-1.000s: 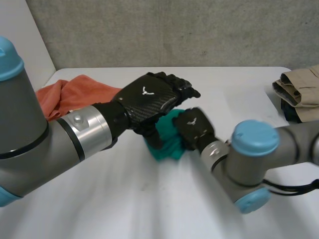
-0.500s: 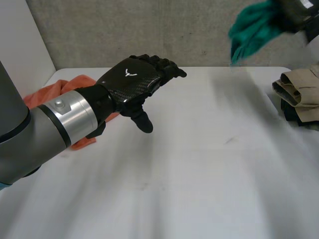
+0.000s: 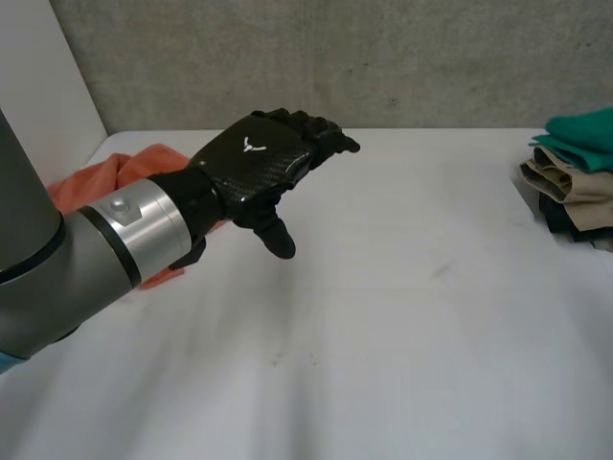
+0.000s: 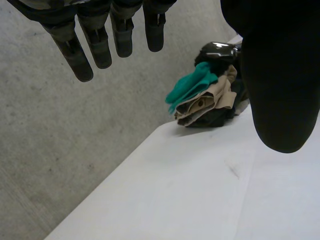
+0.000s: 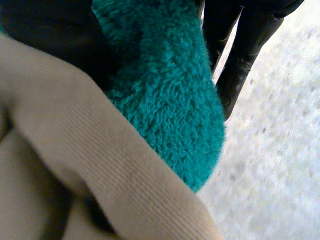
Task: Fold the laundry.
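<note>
Atop one beige cloth [image 3: 563,178], one teal cloth [image 3: 584,130]

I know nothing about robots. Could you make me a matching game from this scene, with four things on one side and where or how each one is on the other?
Things:
1. green cloth
2. tan cloth
3. orange cloth
4. left hand

Places or states:
A. lying unfolded on the robot's left side of the table
B. on top of the pile
C. open, holding nothing
D. in the pile, right under the green one

Pairs: 1-B, 2-D, 3-A, 4-C
</note>
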You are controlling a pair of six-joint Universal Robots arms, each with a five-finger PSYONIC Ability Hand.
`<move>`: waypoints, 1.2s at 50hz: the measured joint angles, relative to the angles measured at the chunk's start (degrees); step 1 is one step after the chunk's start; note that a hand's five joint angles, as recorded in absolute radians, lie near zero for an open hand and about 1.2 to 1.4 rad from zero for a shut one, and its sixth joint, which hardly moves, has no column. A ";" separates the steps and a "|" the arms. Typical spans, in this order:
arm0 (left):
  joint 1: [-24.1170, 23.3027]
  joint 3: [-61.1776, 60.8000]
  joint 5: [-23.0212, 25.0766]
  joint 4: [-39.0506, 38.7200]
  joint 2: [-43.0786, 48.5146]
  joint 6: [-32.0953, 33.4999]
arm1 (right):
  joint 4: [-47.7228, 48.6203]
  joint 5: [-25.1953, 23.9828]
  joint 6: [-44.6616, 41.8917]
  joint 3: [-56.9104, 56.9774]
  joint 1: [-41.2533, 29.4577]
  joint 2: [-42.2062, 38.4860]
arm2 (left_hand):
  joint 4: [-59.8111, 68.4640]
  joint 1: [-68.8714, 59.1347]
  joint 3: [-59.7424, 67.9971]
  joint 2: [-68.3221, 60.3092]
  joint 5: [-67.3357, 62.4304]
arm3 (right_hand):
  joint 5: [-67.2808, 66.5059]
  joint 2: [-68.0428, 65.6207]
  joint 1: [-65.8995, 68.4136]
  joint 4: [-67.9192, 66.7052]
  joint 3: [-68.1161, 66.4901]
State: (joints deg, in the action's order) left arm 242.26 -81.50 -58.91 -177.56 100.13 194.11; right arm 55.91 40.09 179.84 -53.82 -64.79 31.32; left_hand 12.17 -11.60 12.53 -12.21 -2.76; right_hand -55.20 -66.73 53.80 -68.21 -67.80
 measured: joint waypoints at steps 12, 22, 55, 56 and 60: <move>-0.19 -1.02 -1.63 0.02 -0.03 0.19 | 4.36 -7.49 -2.42 -9.84 3.19 2.82 | 0.00 0.00 0.00 0.00 0.00 | 0.51 3.31 -1.14 3.02 2.77; -0.39 -0.29 -1.82 -0.02 -0.25 0.05 | -4.67 -3.07 -2.32 -13.55 3.60 11.64 | 0.00 0.00 0.00 0.00 0.00 | 51.04 54.04 -42.32 54.75 55.49; 1.61 0.58 -7.18 -5.59 -1.95 -0.05 | -30.55 28.24 -19.05 -14.92 11.08 39.51 | 0.00 0.17 0.00 0.00 0.00 | 51.87 54.06 -42.32 54.75 55.55; 1.82 0.63 -7.82 -6.00 -2.06 -0.03 | -30.55 28.26 -18.16 -15.18 10.22 40.30 | 0.00 0.17 0.00 0.00 0.00 | 51.87 54.06 -42.32 54.75 55.55; 4.68 1.50 -14.22 -9.90 -2.72 0.24 | -30.27 27.01 -10.65 -21.25 -4.13 48.80 | -0.05 0.18 -0.01 0.03 0.11 | 51.87 54.07 -42.33 54.75 55.55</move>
State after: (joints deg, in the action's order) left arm 246.94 -80.00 -73.12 -187.46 97.41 194.34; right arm 25.64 67.10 169.18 -75.07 -68.92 80.12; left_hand 12.12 -11.42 12.52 -12.19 -2.66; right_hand -3.33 -12.67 11.47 -13.46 -12.25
